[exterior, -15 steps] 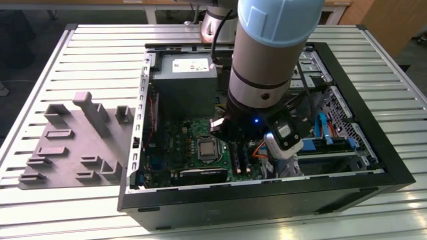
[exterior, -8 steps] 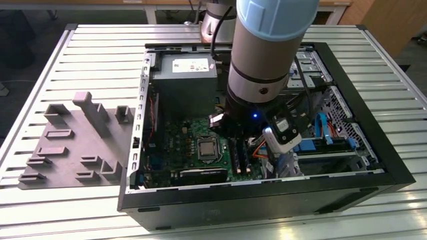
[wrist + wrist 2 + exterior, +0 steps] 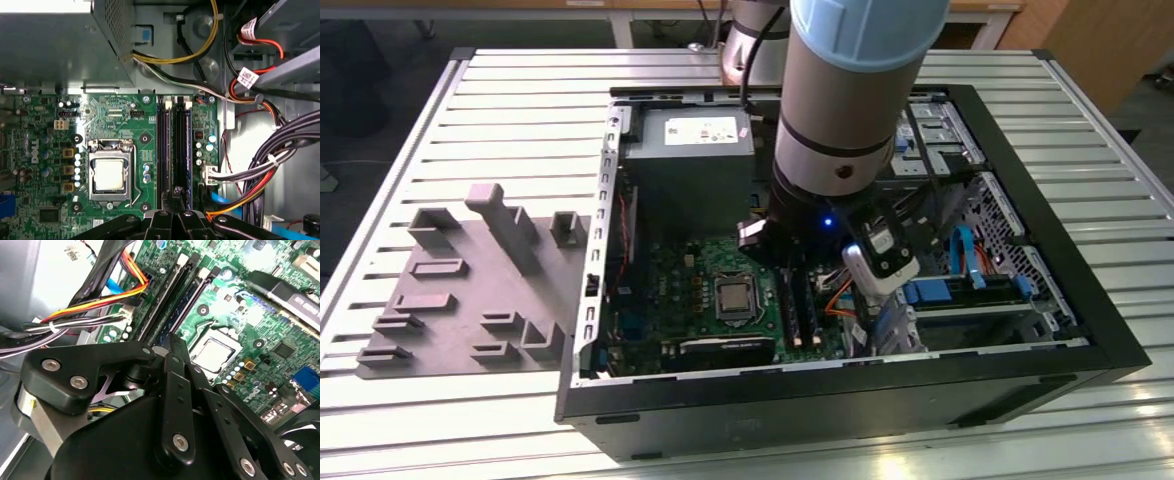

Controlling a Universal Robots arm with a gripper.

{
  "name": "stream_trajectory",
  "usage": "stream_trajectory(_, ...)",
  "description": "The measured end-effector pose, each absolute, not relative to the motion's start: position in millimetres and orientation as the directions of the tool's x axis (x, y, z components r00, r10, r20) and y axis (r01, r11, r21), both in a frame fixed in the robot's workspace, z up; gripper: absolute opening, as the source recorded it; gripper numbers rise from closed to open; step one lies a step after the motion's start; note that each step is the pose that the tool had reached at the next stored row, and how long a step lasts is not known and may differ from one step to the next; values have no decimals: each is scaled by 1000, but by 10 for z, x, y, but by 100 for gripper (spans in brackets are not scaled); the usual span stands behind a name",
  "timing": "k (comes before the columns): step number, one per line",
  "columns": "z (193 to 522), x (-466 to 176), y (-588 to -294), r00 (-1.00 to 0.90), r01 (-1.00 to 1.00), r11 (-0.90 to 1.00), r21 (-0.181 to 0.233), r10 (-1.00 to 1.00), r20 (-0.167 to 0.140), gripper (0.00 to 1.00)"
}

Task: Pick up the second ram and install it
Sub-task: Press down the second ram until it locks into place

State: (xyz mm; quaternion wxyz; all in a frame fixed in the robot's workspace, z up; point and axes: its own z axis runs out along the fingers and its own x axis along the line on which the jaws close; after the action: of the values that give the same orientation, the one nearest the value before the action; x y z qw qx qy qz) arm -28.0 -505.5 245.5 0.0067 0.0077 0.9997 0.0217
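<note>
Hidden and cut-off parts around the end effector (image 3: 176, 196)

Its jaws are shut; in both wrist views its black linkage blocks the near ends of the memory slots (image 3: 172, 145), and the frame edge cuts the linkage off. In the exterior view the arm (image 3: 847, 90) covers the slots just beneath the end effector, and you cannot tell whether the second ram (image 3: 177, 310) is seated.

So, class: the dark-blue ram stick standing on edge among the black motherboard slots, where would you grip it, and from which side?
Probably the dark-blue ram stick by its long top edge near mid-length, pinching its two flat faces, coming straight down from above. It stands upright with black slots close alongside, so little else looks reachable.
</note>
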Motion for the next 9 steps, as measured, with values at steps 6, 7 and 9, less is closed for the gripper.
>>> stream_trajectory(6,2454,-279,-5011,-1000,15,999,44,15,-13,11)
stream_trajectory(7,2454,-280,-5010,-1000,15,999,44,16,-13,11)
stream_trajectory(9,2454,-280,-5010,-1000,15,999,44,16,-13,11)
